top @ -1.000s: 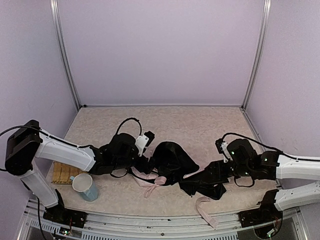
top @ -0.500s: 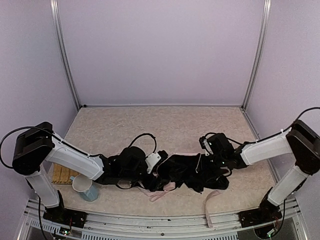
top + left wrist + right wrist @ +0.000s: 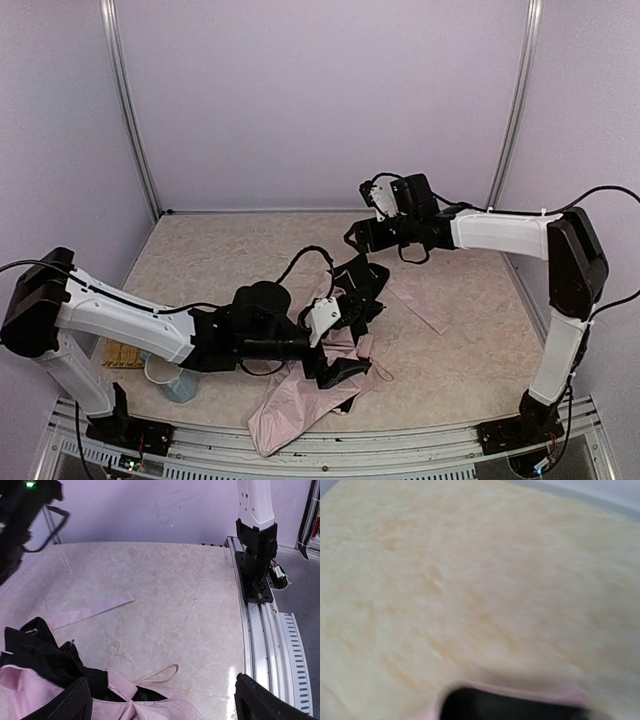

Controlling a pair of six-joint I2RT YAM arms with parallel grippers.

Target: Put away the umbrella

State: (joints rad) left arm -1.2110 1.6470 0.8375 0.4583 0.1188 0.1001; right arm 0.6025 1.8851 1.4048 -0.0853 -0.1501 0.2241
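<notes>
**Umbrella-stowing trial, overhead and wrist views.** The umbrella (image 3: 300,395) lies as a loose heap of pink cloth and black lining across the middle of the table (image 3: 230,255). 1 pink corner reaches the near edge. A black fold rises toward the right gripper (image 3: 362,238), which is raised above the far half of the table. Whether that gripper has hold of the fold cannot be told, since its own camera shows no fingers and is blurred. The left gripper (image 3: 160,695) is raised over the heap with its 2 fingers (image 3: 260,702) spread wide and nothing clasped. Cloth and the looped strap (image 3: 159,672) lie just ahead of them.

Likely hazards:
1. Closing here would probably catch only slack cloth, nothing rigid, so the bundle would sag and spill on lifting.
2. A pull from above could drag cloth across the left fingers and snag it.
3. The corner at the near edge could slide off.
4. The cup (image 3: 168,372), just beside the left forearm (image 3: 140,322), could be tipped by a sideways sweep.
</notes>
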